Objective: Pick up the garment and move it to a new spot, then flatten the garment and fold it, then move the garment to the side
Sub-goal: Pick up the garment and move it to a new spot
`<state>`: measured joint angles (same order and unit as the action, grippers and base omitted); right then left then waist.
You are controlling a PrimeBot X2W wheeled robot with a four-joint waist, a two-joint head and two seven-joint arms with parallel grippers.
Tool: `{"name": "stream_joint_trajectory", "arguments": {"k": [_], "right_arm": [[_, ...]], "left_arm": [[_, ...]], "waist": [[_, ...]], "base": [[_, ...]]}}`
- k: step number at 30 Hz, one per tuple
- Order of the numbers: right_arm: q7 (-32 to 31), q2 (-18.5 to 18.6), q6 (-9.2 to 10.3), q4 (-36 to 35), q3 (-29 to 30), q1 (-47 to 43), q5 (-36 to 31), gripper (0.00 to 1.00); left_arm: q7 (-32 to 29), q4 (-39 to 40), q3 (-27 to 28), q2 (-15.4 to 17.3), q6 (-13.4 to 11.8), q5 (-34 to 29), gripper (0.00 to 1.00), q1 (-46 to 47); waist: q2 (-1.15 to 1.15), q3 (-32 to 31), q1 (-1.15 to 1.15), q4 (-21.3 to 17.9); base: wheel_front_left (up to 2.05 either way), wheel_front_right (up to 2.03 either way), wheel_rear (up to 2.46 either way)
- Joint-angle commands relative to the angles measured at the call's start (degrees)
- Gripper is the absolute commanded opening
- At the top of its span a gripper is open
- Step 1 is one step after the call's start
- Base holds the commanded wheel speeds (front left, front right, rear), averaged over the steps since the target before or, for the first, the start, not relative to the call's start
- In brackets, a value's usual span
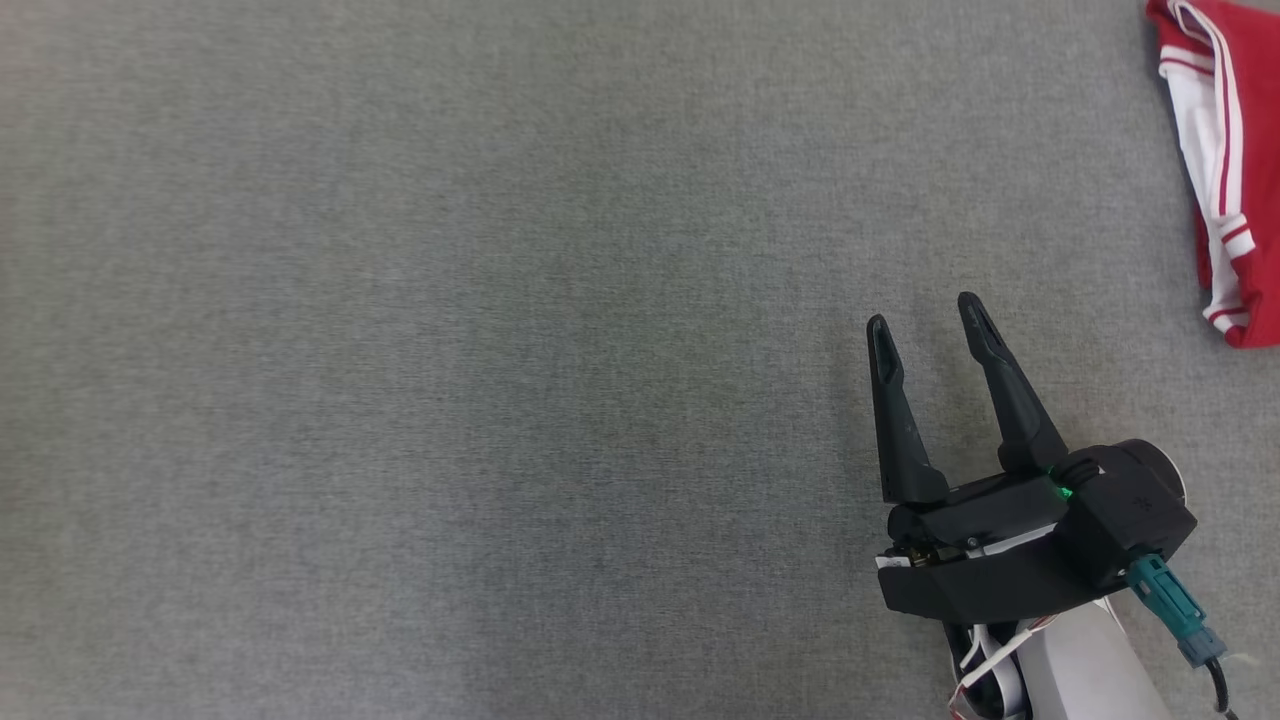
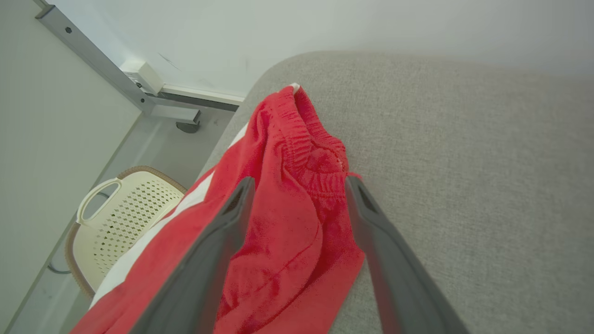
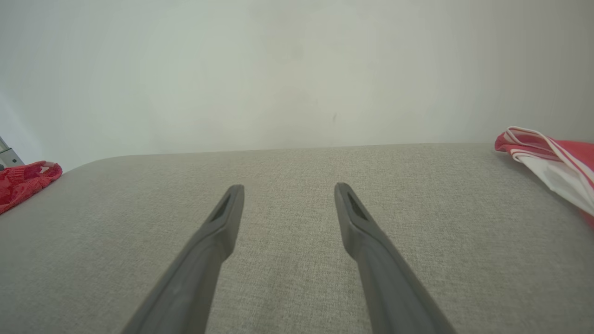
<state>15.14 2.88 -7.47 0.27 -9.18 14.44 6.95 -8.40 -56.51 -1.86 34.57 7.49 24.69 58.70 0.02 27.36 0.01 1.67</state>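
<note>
My left gripper [image 2: 299, 181] stood open astride the red garment [image 2: 283, 241], which draped over the grey pad's [image 2: 464, 162] edge; nothing gripped. My right gripper [image 1: 923, 310] hung open and empty above the pad. Judged: pickup not yet made; flattening, folding, side-placement left.

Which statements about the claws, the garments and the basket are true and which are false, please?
1. The right claw is open above the bare grey table. True.
2. The left claw is shut on the red garment. False: its fingers stand wide apart, with the garment between them.
3. A cream perforated basket stands on the floor beside the table. True.
4. In the head view, the red-and-white garment lies mid-table. False: it lies at the upper right edge.
</note>
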Motion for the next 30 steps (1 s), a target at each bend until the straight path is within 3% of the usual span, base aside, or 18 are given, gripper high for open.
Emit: {"name": "stream_joint_trajectory", "arguments": {"k": [1, 8, 14, 15, 16, 20, 30], "right_arm": [[0.0, 0.0, -0.02, -0.5, 0.0, 0.7, -0.4, 1.00], [0.0, 0.0, -0.02, -0.7, -0.3, 0.6, -1.1, 1.00], [0.0, 0.0, -0.02, -0.3, -0.3, 0.0, -1.7, 1.00], [0.0, 0.0, -0.02, -0.1, -0.3, -0.1, -1.8, 1.00], [0.0, 0.0, -0.02, 0.0, -0.5, -0.1, -1.8, 1.00], [0.0, 0.0, -0.02, 0.6, -0.3, -0.4, -1.6, 1.00], [0.0, 0.0, -0.02, 1.8, 0.4, -0.9, -0.3, 1.00]], "left_arm": [[-1.1, -1.4, -0.8, 0.0, -0.1, 1.2, 1.00, 0.8], [-9.2, -9.8, -3.4, 0.5, -0.1, 3.9, 1.00, 1.5], [-11.9, -12.3, -5.4, -0.7, -0.1, 5.4, 1.00, 1.4], [-11.3, -12.3, -5.5, -0.7, -0.1, 5.9, 0.36, 1.3], [-11.2, -12.1, -6.2, -0.7, -0.1, 5.9, 0.00, 1.1], [-11.5, -8.8, -9.1, -0.9, -0.1, 8.4, 0.00, 0.2], [-3.0, 4.2, -17.1, 1.7, -0.1, 15.0, 0.00, 2.9]], "waist": [[-0.02, 2.3, -0.01, -1.9], [-0.02, 3.0, -0.01, -2.1], [-0.02, 2.5, -0.01, -1.8], [-0.02, 2.3, -0.01, -1.7], [-0.02, 2.0, -0.01, -1.6], [-0.02, 0.5, -0.01, -1.1], [-0.02, -4.5, -0.01, -0.3]], "base": [[0.00, 0.00, 0.00], [0.00, 0.00, 0.00], [0.00, 0.00, 0.00], [0.00, 0.00, 0.00], [0.00, 0.00, 0.00], [0.00, 0.00, 0.00], [0.00, 0.00, 0.00]]}}
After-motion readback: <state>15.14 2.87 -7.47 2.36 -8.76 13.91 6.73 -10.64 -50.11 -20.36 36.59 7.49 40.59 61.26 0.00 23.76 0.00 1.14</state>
